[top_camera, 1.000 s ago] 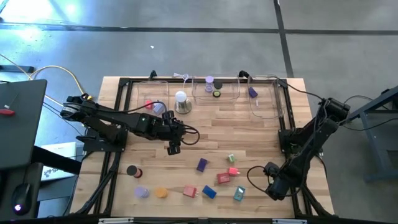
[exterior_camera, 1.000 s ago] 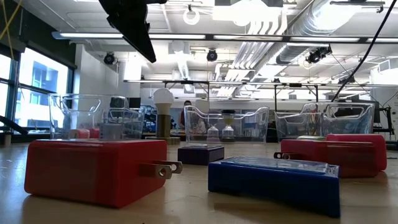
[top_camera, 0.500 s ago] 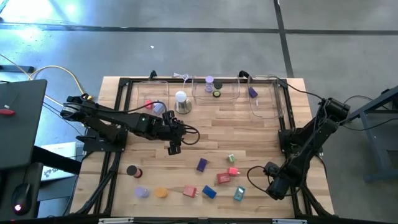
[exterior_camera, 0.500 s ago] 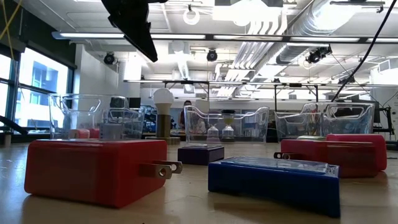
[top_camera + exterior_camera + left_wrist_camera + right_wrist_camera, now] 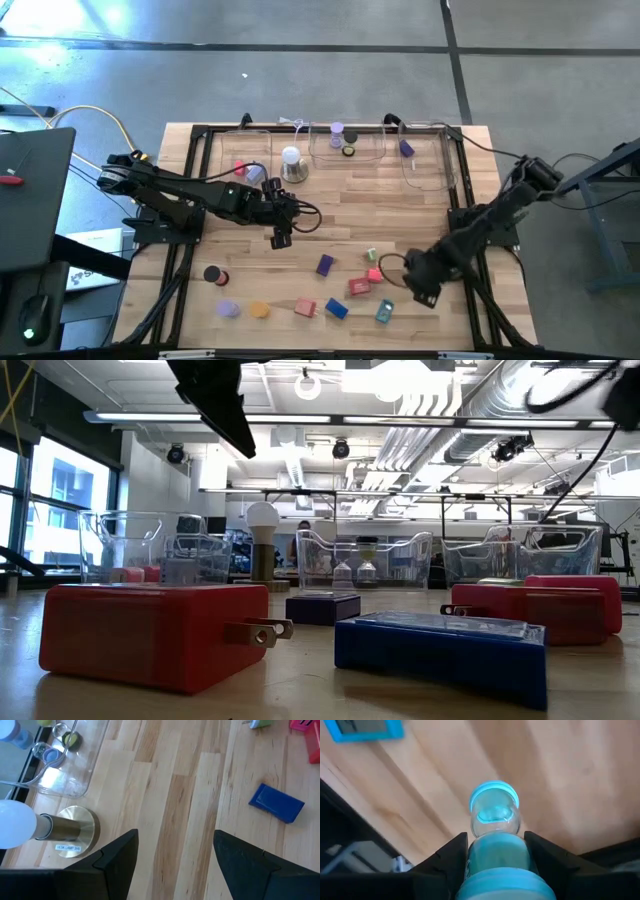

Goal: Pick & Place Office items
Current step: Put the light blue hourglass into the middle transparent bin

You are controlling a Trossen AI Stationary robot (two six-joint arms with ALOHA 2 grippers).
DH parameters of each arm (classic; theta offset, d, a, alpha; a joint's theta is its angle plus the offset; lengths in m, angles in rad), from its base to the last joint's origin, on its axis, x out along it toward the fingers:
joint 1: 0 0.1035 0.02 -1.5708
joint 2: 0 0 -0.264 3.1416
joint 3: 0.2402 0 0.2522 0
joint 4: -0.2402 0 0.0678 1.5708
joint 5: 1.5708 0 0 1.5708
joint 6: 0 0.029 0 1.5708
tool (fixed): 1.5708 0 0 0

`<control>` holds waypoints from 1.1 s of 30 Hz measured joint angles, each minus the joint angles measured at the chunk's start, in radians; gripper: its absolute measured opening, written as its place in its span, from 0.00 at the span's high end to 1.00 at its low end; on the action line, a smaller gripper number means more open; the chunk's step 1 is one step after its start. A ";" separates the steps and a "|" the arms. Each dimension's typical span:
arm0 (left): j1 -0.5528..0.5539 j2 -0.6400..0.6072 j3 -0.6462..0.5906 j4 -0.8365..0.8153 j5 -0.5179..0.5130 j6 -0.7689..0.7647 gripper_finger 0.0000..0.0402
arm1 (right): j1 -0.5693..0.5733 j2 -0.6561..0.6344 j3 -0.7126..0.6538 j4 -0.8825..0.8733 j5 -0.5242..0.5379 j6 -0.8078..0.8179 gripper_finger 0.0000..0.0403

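Note:
Colourful office items lie on the near half of the table, among them a purple block (image 5: pixel 325 265), a red block (image 5: pixel 359 287), a blue block (image 5: pixel 336 309), an orange roll (image 5: pixel 259 310) and a black roll (image 5: pixel 211 273). My right gripper (image 5: pixel 425 292) hovers at the near right, shut on a teal sand timer with a clear, teal-capped end. My left gripper (image 5: pixel 278 238) hangs open above the table's middle, holding nothing. In its wrist view the fingers (image 5: pixel 120 857) frame bare wood, with the purple block (image 5: pixel 276 803) lying beyond them. My right gripper pinches the timer's teal body (image 5: pixel 496 854) between its two fingers (image 5: pixel 454 855), coming from above and pointing steeply down. The timer runs along the fingers. Its clear end with the teal cap (image 5: pixel 494 800) sticks out past the fingertips toward the wood, clear of the table.
Clear plastic trays (image 5: pixel 347 143) line the far edge, some with small items inside. A white dome lamp on a brass base (image 5: pixel 291 165) stands near them. A teal-framed piece (image 5: pixel 385 312) lies just left of my right gripper. A black frame (image 5: pixel 455 215) borders the table.
My right gripper has moved from the near right corner toward the table's left, risen a little and rolled about its own axis. My left arm has kept still.

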 joint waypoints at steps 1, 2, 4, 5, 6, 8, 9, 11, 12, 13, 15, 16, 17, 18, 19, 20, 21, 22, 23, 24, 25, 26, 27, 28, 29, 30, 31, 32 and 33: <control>0.000 0.000 0.000 0.000 0.000 0.000 0.38 | -0.034 0.000 0.026 -0.048 0.015 -0.056 0.58; 0.000 0.000 0.000 0.000 0.000 0.000 0.38 | -0.066 0.000 0.053 -0.094 0.034 -0.111 0.58; -0.001 0.000 0.000 0.000 0.001 -0.006 0.38 | -0.130 0.000 0.112 -0.168 0.083 -0.227 0.58; -0.003 0.000 0.000 -0.001 0.005 -0.011 0.38 | -0.167 0.000 0.142 -0.203 0.110 -0.289 0.58; -0.004 0.000 0.000 -0.001 0.019 -0.016 0.38 | -0.205 0.000 0.174 -0.236 0.139 -0.348 0.58; -0.005 0.000 0.000 -0.001 0.048 -0.025 0.38 | -0.287 0.000 0.235 -0.293 0.198 -0.457 0.58; -0.005 0.000 0.000 -0.001 0.056 -0.026 0.38 | -0.332 0.000 0.263 -0.311 0.219 -0.513 0.58; -0.005 0.000 0.000 -0.001 0.066 -0.030 0.38 | -0.421 0.000 0.309 -0.321 0.246 -0.629 0.58; -0.005 0.000 0.000 -0.001 0.069 -0.032 0.38 | -0.464 0.000 0.329 -0.322 0.254 -0.679 0.58; -0.006 0.000 0.000 -0.001 0.075 -0.036 0.38 | -0.507 0.000 0.349 -0.322 0.261 -0.724 0.58; -0.009 0.000 0.000 -0.001 0.087 -0.046 0.38 | -0.604 0.000 0.379 -0.321 0.264 -0.824 0.58; -0.010 0.000 0.000 0.000 0.094 -0.046 0.38 | -0.651 0.000 0.390 -0.319 0.271 -0.874 0.58; -0.010 0.000 0.000 -0.001 0.100 -0.048 0.38 | -0.698 0.000 0.399 -0.314 0.281 -0.921 0.58; -0.010 0.000 0.000 -0.001 0.109 -0.049 0.38 | -0.746 0.005 0.407 -0.304 0.287 -0.966 0.58; -0.013 0.000 0.000 -0.001 0.115 -0.053 0.38 | -0.792 0.016 0.419 -0.290 0.287 -1.005 0.58; -0.013 0.000 0.000 -0.001 0.121 -0.055 0.38 | -0.833 0.024 0.428 -0.274 0.289 -1.032 0.58; -0.013 0.000 0.000 -0.001 0.130 -0.056 0.38 | -0.873 0.034 0.437 -0.259 0.287 -1.051 0.58; -0.014 0.000 0.000 -0.001 0.138 -0.056 0.38 | -0.907 0.046 0.443 -0.241 0.290 -1.068 0.58; -0.017 0.000 0.000 -0.001 0.144 -0.056 0.38 | -0.932 0.060 0.450 -0.227 0.288 -1.091 0.58; -0.019 0.000 0.000 -0.002 0.147 -0.056 0.38 | -0.951 0.075 0.453 -0.214 0.288 -1.118 0.58; -0.023 0.000 0.000 -0.001 0.148 -0.056 0.38 | -0.970 0.090 0.456 -0.205 0.289 -1.147 0.58; -0.026 0.000 0.000 -0.002 0.148 -0.056 0.38 | -0.991 0.109 0.460 -0.198 0.293 -1.173 0.58; -0.029 0.000 0.000 -0.002 0.148 -0.056 0.38 | -1.009 0.131 0.466 -0.194 0.301 -1.194 0.58; -0.032 0.000 0.000 -0.002 0.149 -0.056 0.38 | -1.023 0.157 0.474 -0.191 0.309 -1.204 0.58; -0.033 0.000 0.000 -0.002 0.149 -0.056 0.38 | -1.038 0.185 0.487 -0.191 0.313 -1.216 0.58; -0.036 0.000 0.000 -0.002 0.149 -0.056 0.38 | -1.054 0.211 0.501 -0.191 0.321 -1.228 0.58; -0.038 0.000 0.000 -0.002 0.149 -0.056 0.38 | -1.066 0.236 0.516 -0.192 0.334 -1.238 0.58; -0.041 0.000 0.000 -0.002 0.149 -0.056 0.38 | -1.076 0.261 0.533 -0.192 0.351 -1.248 0.58; -0.044 0.000 0.000 -0.002 0.149 -0.056 0.38 | -1.084 0.285 0.556 -0.195 0.361 -1.254 0.58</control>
